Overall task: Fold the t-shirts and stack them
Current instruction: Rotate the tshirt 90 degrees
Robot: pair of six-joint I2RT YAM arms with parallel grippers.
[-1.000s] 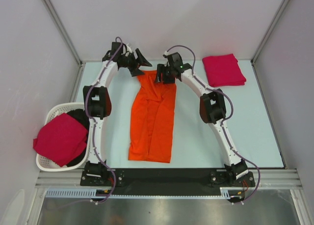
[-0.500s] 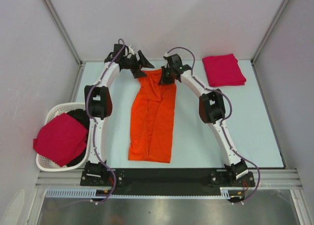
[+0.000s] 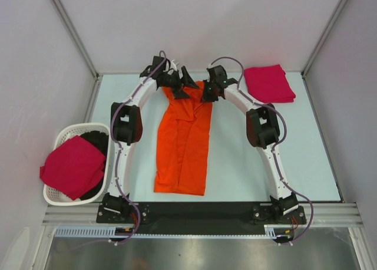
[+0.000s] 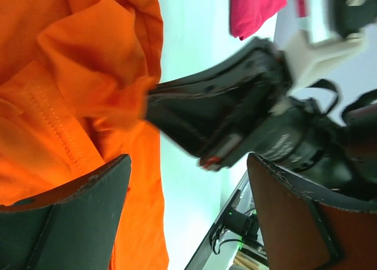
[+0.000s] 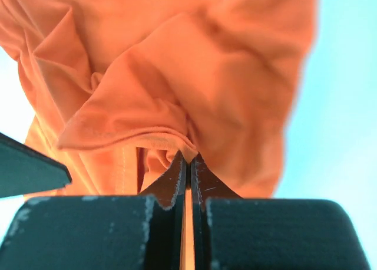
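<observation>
At the 12 o'clock end of the pale worktop (image 3: 294,152), both arms meet over the far edge of the orange t-shirt (image 3: 182,143). The shirt lies along the middle of the surface as a long narrow strip running from 12 o'clock down to 6 o'clock. Its near hem lies flat close to the arm bases and its far end is bunched and wrinkled. The right end effector (image 3: 208,95) sits at the shirt's 1 o'clock corner with its jaws fully pinched together. The right wrist view shows a fold of orange cloth caught at the very tips, with the rest of the fabric gathered in creases beyond them. The left end effector (image 3: 183,86) is at the 11 o'clock corner of the same far edge, just beside the right one. Its jaws are spread wide and nothing is clamped between them. In its own camera orange cloth fills the 9 o'clock side of the frame, next to one finger, but I cannot tell whether that finger touches it. A folded crimson-pink t-shirt (image 3: 269,84) rests flat in the 1 o'clock corner of the worktop, well apart from the orange one. Off the worktop's edge at 8 o'clock stands a white slatted basket (image 3: 59,139). A loose crimson-pink t-shirt (image 3: 72,167) is draped over its rim, above a dark item (image 3: 94,141) inside.
</observation>
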